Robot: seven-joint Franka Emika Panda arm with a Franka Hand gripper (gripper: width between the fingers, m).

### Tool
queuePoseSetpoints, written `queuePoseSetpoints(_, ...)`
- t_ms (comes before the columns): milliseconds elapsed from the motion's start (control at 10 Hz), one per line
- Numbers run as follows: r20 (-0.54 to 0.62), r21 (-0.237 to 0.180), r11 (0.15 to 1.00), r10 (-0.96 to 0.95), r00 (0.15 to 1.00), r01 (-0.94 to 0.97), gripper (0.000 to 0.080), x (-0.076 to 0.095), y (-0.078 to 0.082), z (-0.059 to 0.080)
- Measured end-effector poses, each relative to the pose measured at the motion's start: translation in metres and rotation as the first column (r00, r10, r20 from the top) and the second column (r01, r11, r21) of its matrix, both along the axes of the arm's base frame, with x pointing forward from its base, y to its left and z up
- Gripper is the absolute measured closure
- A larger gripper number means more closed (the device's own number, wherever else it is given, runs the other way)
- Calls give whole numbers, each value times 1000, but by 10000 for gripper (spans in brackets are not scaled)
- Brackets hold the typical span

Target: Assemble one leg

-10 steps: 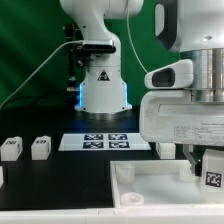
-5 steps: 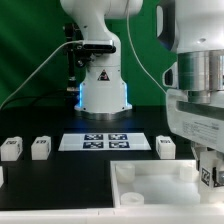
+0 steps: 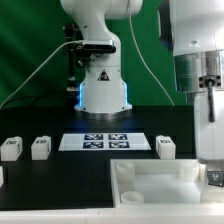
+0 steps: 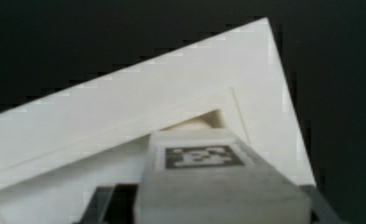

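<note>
The gripper [image 4: 201,200] has its two dark fingers [image 4: 109,205] pressed against the sides of the leg [image 4: 201,160], a small white block with a black-and-white tag on the face toward the wrist camera. The leg hangs over a corner of the white panel [image 4: 144,110], its far end meeting a small notch or socket at about twelve o'clock from the tag. Whether it has entered that socket or only rests at its mouth I cannot tell, since the block hides its own tip. The main risk is misalignment: if the leg is slightly tilted or off-centre when pressed down, it could jam on the rim or push the loose panel sideways across the table [image 3: 60,190], and letting go too soon could let it topple. The exterior view adds what the wrist view lacks: four spare legs, three [image 3: 11,149] [image 3: 41,148] at nine o'clock and one [image 3: 166,147] near three o'clock, the marker board [image 3: 105,141] toward twelve, and the panel at five o'clock with the arm [image 3: 200,70] descending over its far corner. There the held leg is only a sliver at the edge.
</note>
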State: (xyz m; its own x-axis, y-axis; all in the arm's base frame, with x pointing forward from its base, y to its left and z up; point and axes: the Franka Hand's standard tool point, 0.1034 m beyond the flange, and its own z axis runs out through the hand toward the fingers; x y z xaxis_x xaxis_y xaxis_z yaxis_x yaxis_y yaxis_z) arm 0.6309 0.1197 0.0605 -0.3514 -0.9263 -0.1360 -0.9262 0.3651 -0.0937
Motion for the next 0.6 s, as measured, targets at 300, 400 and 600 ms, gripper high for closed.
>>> queuePoseSetpoints(300, 1, -3, 1000, 20, 1000, -20, 279, 0, 1, -1)
queuePoseSetpoints(400, 3, -7, 999, 51, 999, -51, 181, 0, 1, -1)
queuePoseSetpoints(600, 11, -25, 975, 222, 975, -222, 152, -7, 12, 1)
